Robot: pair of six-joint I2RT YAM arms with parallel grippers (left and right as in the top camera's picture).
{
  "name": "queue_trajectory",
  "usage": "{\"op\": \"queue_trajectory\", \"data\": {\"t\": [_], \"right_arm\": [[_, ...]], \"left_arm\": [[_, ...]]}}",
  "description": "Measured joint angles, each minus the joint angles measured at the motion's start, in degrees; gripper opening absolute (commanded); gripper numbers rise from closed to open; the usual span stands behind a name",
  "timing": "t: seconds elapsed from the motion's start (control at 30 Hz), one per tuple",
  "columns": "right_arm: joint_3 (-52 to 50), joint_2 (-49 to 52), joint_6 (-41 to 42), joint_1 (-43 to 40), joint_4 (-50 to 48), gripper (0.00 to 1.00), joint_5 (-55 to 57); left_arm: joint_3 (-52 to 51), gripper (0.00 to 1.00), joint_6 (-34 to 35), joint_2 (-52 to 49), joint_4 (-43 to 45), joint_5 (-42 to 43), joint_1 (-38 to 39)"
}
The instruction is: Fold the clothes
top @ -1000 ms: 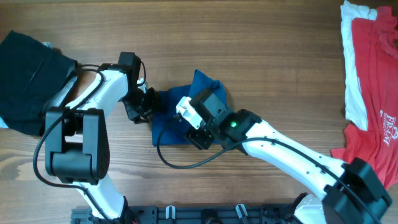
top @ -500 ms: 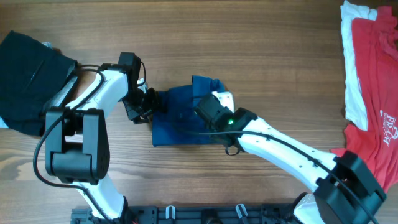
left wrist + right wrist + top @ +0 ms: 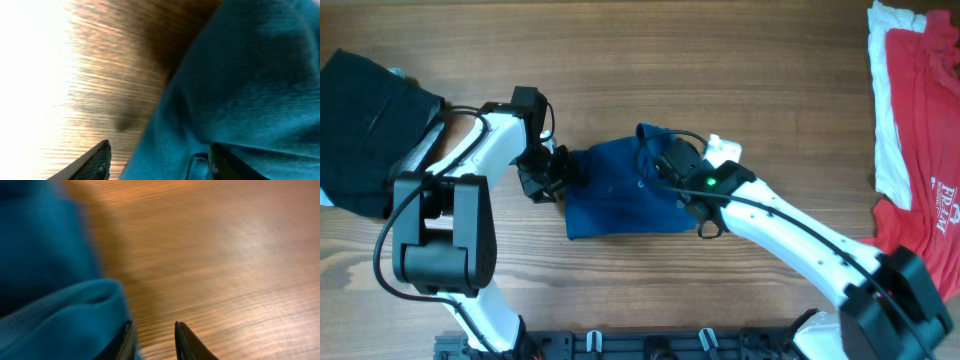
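The royal-blue shirt [image 3: 615, 190] lies folded into a small bundle at the table's middle. My left gripper [image 3: 550, 172] is at its left edge. In the left wrist view its fingers [image 3: 157, 162] stand wide apart with the blue cloth [image 3: 240, 85] between them. My right gripper [image 3: 665, 160] is over the bundle's upper right edge. In the right wrist view its fingers [image 3: 152, 340] are slightly apart with bare wood between them, and the left finger touches the blue cloth [image 3: 45, 280]. A red tee with white lettering [image 3: 925, 140] lies on a white garment [image 3: 887, 110] at the far right.
A black garment [image 3: 370, 120] lies at the table's left edge, beside my left arm's forearm. The wooden table [image 3: 770, 80] shows behind the blue bundle and between it and the red tee. A black rail [image 3: 650, 345] runs along the front edge.
My right gripper has swung from the bundle's lower middle up to its upper right edge. The blue cloth now lies flatter and wider to the right. My left arm has not moved.
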State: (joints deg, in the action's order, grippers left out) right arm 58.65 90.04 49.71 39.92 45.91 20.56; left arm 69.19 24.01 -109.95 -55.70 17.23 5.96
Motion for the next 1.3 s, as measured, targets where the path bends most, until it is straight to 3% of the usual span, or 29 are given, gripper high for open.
{"op": "queue_trajectory", "data": {"t": [0.2, 0.43, 0.5, 0.53, 0.57, 0.67, 0.73, 0.8, 0.83, 0.93, 1.0, 1.13, 1.3], "right_arm": [[2.8, -10.8, -29.0, 0.0, -12.0, 0.44, -10.0], [3.0, -4.7, -38.9, 0.0, -12.9, 0.55, -14.6], [3.0, -1.1, -39.5, 0.0, -13.9, 0.50, -15.2], [3.0, 0.8, -39.8, 0.0, -15.0, 0.33, -15.7], [3.0, 2.2, -40.1, 0.0, -15.6, 0.04, -16.1], [3.0, 5.2, -38.8, 0.0, -15.9, 0.04, -14.6], [3.2, 5.5, -29.5, -0.9, -10.8, 0.06, -8.0], [3.3, 5.5, -18.1, -5.1, -3.8, 0.17, -3.7], [3.3, 5.5, -14.7, -6.9, -1.1, 0.24, -2.9], [3.3, 5.5, -8.5, -12.2, 3.1, 0.25, -1.2], [3.3, 5.5, -7.3, -13.3, 4.2, 0.24, -0.9], [3.3, 5.4, -8.0, -13.2, 4.4, 0.23, -1.5], [3.3, 0.2, -17.9, -13.2, 4.2, 0.23, -9.9]], "left_arm": [[0.0, 0.61, 0.0, 0.0, -0.1, -1.5, 0.0], [0.0, 0.61, 0.0, 0.0, -0.1, -1.7, 0.0], [0.0, 0.61, 0.0, 0.0, -0.2, -1.7, 0.0], [0.0, 0.61, 0.0, 0.0, -0.1, -1.7, 0.0], [0.0, 0.61, 0.0, 0.0, -0.1, -1.8, 0.0], [0.0, 0.61, 0.0, 0.0, -0.2, -1.9, 0.0], [0.0, 0.61, 0.0, 0.0, -0.2, -2.0, 0.0], [0.0, 0.61, 0.0, 0.0, -0.2, -2.0, 0.0], [0.0, 0.61, 0.0, 0.0, -0.2, -2.0, 0.0], [0.0, 0.61, 0.0, 0.0, -0.2, -2.2, 0.0], [0.0, 0.55, 0.0, 0.0, -0.4, -2.2, 0.0], [0.0, 0.55, -0.2, 0.0, -2.2, -2.5, 0.0], [-0.1, 0.59, -0.2, 4.2, -3.0, -4.0, -0.1]]}}
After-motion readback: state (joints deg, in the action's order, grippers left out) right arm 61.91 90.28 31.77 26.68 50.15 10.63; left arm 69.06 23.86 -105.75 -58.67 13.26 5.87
